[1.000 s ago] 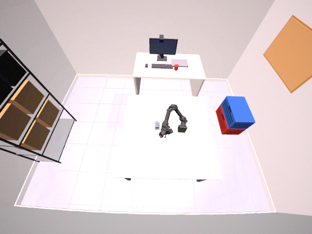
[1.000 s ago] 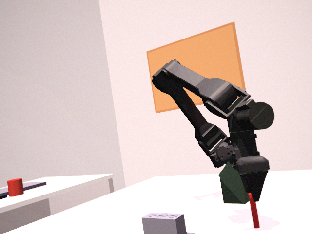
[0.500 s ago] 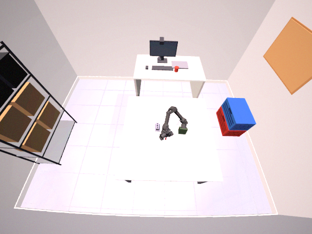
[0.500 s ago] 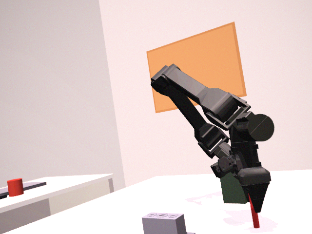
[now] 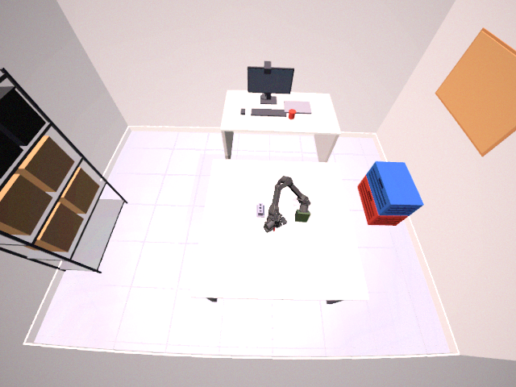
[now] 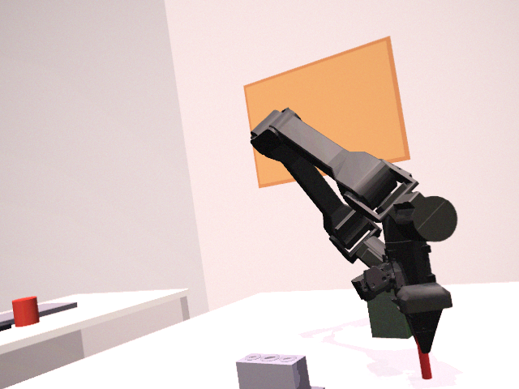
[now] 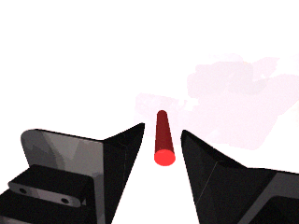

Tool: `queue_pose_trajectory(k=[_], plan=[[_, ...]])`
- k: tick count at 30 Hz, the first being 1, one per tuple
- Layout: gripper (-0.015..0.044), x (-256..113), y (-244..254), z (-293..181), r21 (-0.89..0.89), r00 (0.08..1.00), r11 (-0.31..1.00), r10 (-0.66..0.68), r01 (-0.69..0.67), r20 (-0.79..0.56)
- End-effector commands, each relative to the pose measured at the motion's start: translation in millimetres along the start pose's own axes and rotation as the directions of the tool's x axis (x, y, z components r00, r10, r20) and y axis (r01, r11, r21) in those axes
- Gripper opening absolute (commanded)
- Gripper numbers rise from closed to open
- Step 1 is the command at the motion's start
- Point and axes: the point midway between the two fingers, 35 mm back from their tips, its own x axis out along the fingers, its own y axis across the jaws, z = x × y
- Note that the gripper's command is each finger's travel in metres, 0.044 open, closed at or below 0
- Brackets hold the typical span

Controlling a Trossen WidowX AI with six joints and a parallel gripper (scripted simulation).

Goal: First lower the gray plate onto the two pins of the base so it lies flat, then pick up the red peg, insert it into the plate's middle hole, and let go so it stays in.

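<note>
The red peg (image 5: 274,229) (image 6: 425,368) (image 7: 163,140) stands on the white table, nearly upright. My gripper (image 5: 276,226) (image 6: 426,350) (image 7: 163,130) points down around its upper part and is partly open. In the wrist view the peg is between the two fingers, with a gap on each side, touching neither. The gray plate and base show as one gray block (image 5: 260,214) (image 6: 266,374) left of the gripper. Its top looks level and has three round holes with nothing red in them. The pins and any seam between plate and base cannot be made out.
A dark green block (image 5: 302,216) (image 6: 389,320) stands at the arm's foot, behind the gripper in the exterior view. A separate desk (image 5: 237,122) at the back holds a monitor (image 5: 269,80) and a red cup (image 5: 292,114) (image 6: 26,311).
</note>
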Motion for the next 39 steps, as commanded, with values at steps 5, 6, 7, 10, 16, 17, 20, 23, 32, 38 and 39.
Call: queue_pose_trajectory(k=[5, 6, 7, 10, 16, 17, 20, 23, 32, 38, 39], plan=[[0.0033, 0.5, -0.1, 0.2, -0.006, 1.0, 1.0, 0.0, 0.0, 0.003], [0.0026, 0.5, -0.1, 0.2, -0.006, 1.0, 1.0, 0.0, 0.0, 0.003], [0.002, 0.5, -0.1, 0.2, -0.006, 1.0, 1.0, 0.0, 0.0, 0.003], [0.0, 0.5, -0.1, 0.2, -0.006, 1.0, 1.0, 0.0, 0.0, 0.003], [0.0, -6.5, 1.4, 0.1, -0.007, 1.0, 1.0, 0.001, -0.001, 0.002], [0.0, -9.2, 1.8, 0.0, -0.007, 1.0, 1.0, 0.001, -0.001, 0.002], [0.0, -18.2, 3.1, -0.1, -0.007, 1.0, 1.0, 0.002, -0.002, 0.001], [0.0, -27.2, 4.2, -0.4, -0.007, 1.0, 1.0, 0.003, -0.003, 0.0], [0.0, -55.2, 6.7, -0.9, -0.008, 1.0, 1.0, 0.003, -0.003, -0.002], [0.0, -74.3, 7.4, -1.1, -0.008, 1.0, 1.0, 0.003, -0.003, -0.002], [0.0, -77.5, 7.4, -1.2, -0.008, 1.0, 1.0, 0.003, -0.003, -0.002]])
